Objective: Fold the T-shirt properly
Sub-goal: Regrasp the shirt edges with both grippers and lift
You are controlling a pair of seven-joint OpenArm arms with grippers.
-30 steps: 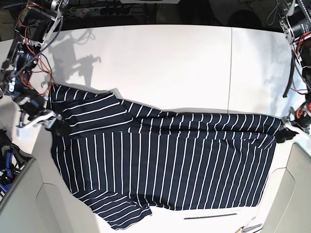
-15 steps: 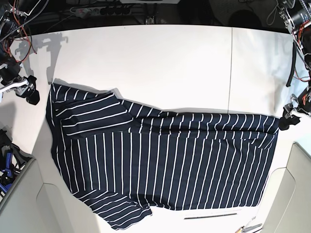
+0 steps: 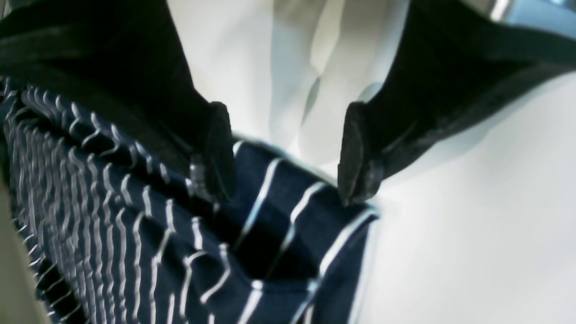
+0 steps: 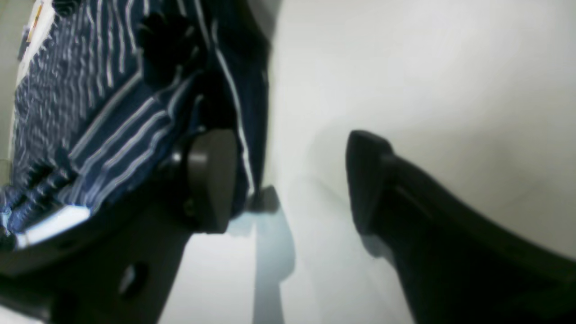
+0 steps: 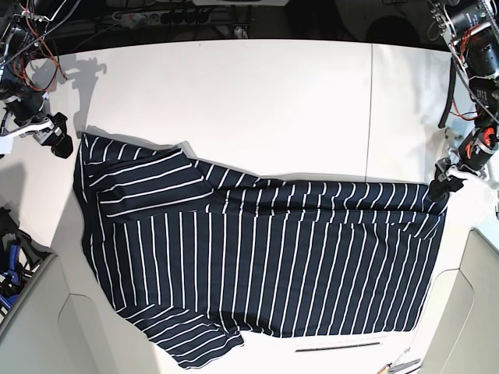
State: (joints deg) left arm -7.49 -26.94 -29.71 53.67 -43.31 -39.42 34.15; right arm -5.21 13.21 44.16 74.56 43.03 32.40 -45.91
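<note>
The T-shirt, dark navy with thin white stripes, lies spread flat on the white table, its upper edge folded over along the middle. My left gripper hovers open at the shirt's upper right corner. In the left wrist view its fingers straddle the striped corner without pinching it. My right gripper stands open just off the shirt's upper left corner. The right wrist view shows the gripper open over bare table, with striped fabric behind one finger.
A seam runs front to back across the table on the right. Grey panels sit at the lower left and lower right corners. A thin dark rod lies near the front edge. Dark gear and cables lie at the left edge.
My right gripper has left the shirt's left sleeve and pulled outward. My left gripper has opened at the right corner and shifted slightly inward. The shirt lies still.
</note>
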